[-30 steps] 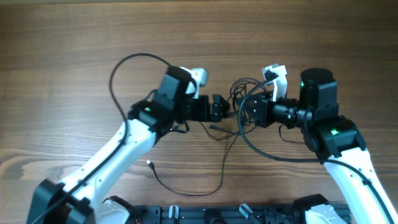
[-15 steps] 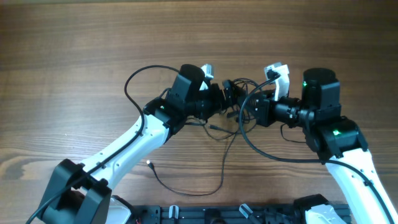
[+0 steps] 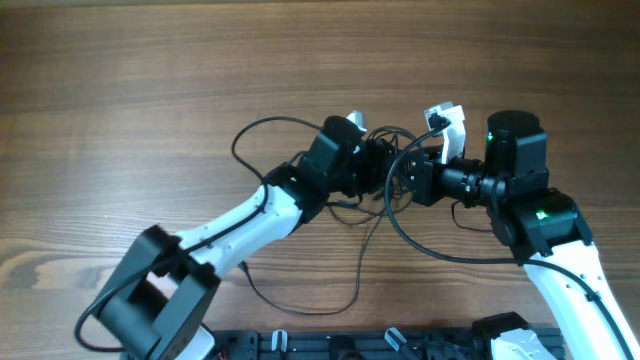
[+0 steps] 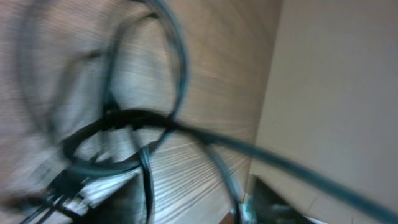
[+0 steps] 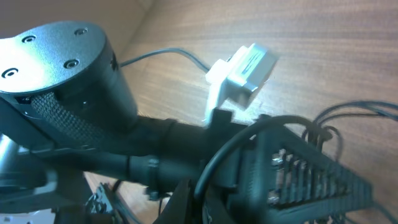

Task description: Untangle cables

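The wooden table (image 3: 120, 80) lies under the left arm (image 3: 250, 215) and the right arm (image 3: 545, 225), which meet nose to nose well out from the base. The left gripper (image 3: 372, 160) sits in the knot, just opposite the right gripper (image 3: 408, 180), and the two are nearly touching. The right gripper's jaws are clenched tight, but its own body hides whether a strand is pinched between them. The left gripper's jaws are open, but I cannot tell exactly how far or whether they are moving: its wrist view is a blur of loops right at the fingertips, and from above the knot covers them. The cables (image 3: 385, 135) are bunched between the two grippers and a little beyond them. One thin strand (image 3: 358, 270) trails from under the left gripper back toward the base, ending in a small plug (image 3: 240, 262) well behind that gripper, beside its forearm. By my judgement the task is at an early stage: one tail lies free on the table, yet the loops at the fingertips are crossed and all the separating is left to do
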Robot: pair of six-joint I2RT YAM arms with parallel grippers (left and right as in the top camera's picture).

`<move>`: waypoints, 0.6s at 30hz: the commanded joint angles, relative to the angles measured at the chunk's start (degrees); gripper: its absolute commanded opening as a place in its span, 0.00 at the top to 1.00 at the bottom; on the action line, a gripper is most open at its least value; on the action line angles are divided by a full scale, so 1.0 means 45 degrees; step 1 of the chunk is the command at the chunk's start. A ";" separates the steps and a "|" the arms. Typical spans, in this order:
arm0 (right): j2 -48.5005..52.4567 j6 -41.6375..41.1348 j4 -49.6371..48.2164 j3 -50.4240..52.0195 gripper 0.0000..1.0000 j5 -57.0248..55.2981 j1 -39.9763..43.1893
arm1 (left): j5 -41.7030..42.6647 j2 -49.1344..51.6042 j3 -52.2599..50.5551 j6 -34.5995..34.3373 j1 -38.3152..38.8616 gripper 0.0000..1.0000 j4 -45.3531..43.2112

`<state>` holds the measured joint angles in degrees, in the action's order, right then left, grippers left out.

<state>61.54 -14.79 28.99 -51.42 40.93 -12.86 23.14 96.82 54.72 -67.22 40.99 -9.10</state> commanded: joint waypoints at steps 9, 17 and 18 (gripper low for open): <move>-0.0860 -0.0165 0.0772 -0.1311 0.96 -0.3949 0.1039 | -0.3565 0.0869 0.0126 0.1962 -0.0976 0.96 0.5785; -0.1010 -0.2356 0.2720 -0.3385 0.96 -0.8573 0.4182 | -0.4546 0.0797 0.0126 0.2579 -0.4590 0.96 0.9588; -0.1010 -0.2613 0.2817 -0.3410 0.96 -0.8573 0.4507 | -0.4541 0.0797 0.0126 0.2720 -0.5139 0.96 0.9811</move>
<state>57.82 -20.60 40.62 -63.99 12.43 1.91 6.85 99.88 55.35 -57.63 25.61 31.97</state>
